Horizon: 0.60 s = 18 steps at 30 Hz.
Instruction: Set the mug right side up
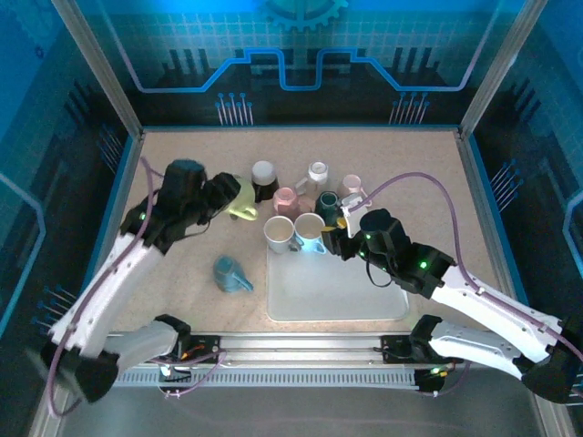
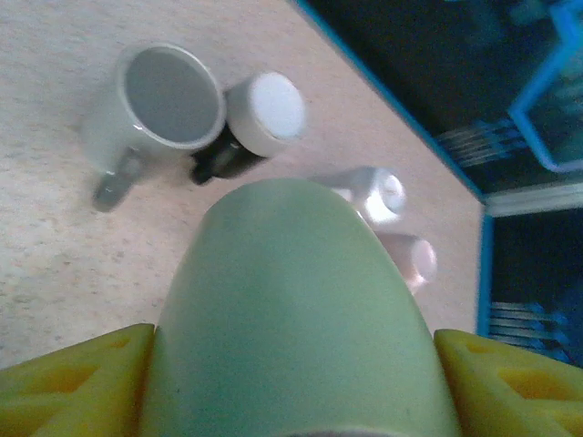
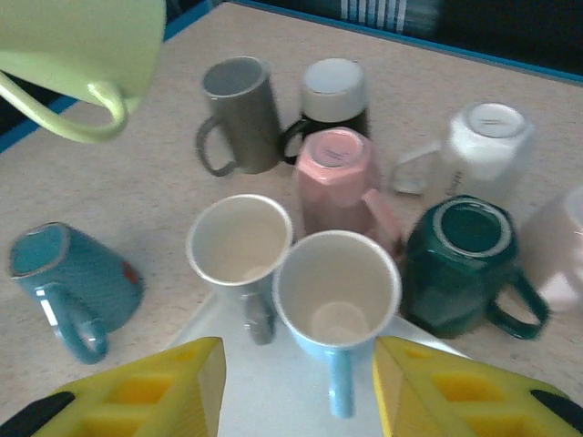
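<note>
Pale-green mug [image 2: 291, 273] sits in left pincer [image 2: 291, 387]; light-blue mug [image 3: 337, 300] empty.

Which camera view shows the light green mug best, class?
Right wrist: the light green mug shows its body and handle. Left wrist gives its blurred side close up, held by the left end effector; top makes it small.

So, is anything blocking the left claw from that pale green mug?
No, nothing visible. The pale green mug sits right between the left gripper's yellow fingers. The grey mug stands apart, beyond it on the table.
</note>
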Tool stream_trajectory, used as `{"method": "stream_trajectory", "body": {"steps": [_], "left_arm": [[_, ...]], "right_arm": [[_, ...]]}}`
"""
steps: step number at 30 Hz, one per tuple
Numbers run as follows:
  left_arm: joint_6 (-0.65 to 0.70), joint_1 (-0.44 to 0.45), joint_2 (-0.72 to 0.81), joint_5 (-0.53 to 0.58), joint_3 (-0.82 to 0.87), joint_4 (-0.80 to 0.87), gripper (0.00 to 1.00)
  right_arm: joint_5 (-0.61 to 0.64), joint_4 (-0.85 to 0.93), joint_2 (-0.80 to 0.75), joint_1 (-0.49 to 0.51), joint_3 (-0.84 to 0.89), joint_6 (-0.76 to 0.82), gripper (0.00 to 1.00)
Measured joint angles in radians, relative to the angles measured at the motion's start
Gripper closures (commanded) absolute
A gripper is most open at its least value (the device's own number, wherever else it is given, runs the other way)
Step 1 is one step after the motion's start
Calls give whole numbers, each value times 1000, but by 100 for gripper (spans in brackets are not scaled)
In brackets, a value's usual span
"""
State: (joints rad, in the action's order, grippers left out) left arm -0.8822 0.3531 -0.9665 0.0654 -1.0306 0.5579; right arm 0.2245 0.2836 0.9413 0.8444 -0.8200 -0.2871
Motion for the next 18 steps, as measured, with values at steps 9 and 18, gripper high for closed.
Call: {"method": "stream_trajectory", "body": {"steps": [9,18], "left_arm": [[81,0,225,-259,332,-349,44],[76,0,413,-377,518,-581,48]], "right_arm": [[-169,-53,48,0,1,-11,55],[-230,-80,48,-8,24,-21,55]]}}
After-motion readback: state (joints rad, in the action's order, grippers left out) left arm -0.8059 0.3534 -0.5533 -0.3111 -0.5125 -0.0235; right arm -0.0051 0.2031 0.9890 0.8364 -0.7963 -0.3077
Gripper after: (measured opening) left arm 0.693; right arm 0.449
